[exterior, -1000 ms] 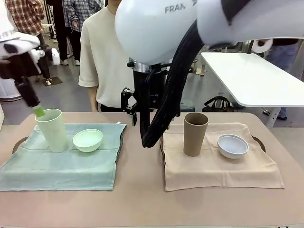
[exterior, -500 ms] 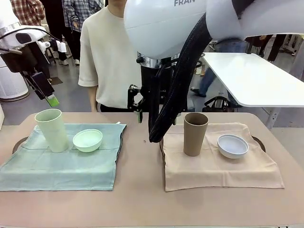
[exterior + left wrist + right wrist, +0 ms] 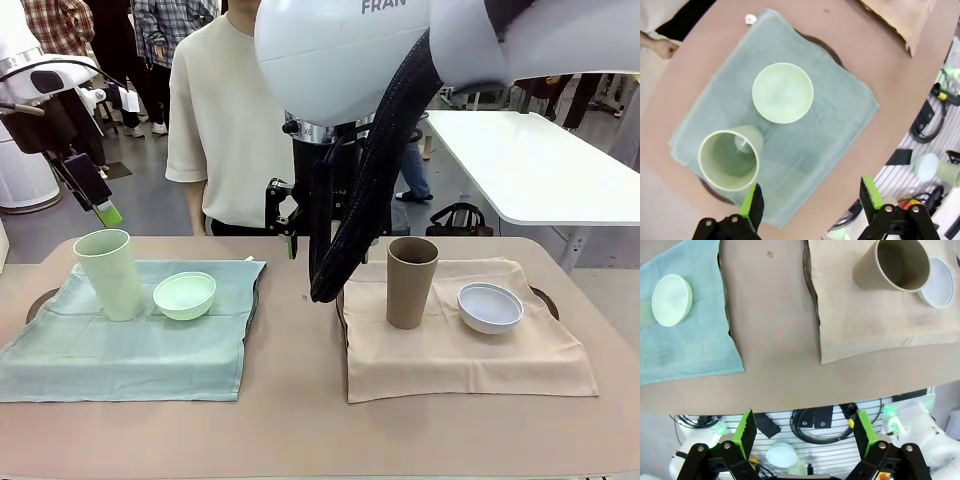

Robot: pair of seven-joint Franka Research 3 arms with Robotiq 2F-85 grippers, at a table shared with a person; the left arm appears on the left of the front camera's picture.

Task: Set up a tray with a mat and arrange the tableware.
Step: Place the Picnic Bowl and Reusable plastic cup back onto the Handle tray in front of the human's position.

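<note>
The task looks essentially done: below the empty, wide-open left gripper [image 3: 810, 200], the tall pale green plastic cup [image 3: 109, 272] and mint green round bowl [image 3: 184, 294] are set on the green cloth mat [image 3: 120, 350], while ahead of the empty, open right gripper [image 3: 802, 432] the tan-brown cup [image 3: 411, 281] and bluish-white bowl [image 3: 489, 306] are set on the beige mat [image 3: 460, 355].

A round-cornered tan table [image 3: 300, 420] fills the foreground; behind it lies a grey floor [image 3: 150, 205]; a white table [image 3: 540, 165] stands at the right, a dark bag [image 3: 462, 218] on the floor beside it; people stand farther back; lighting is even
</note>
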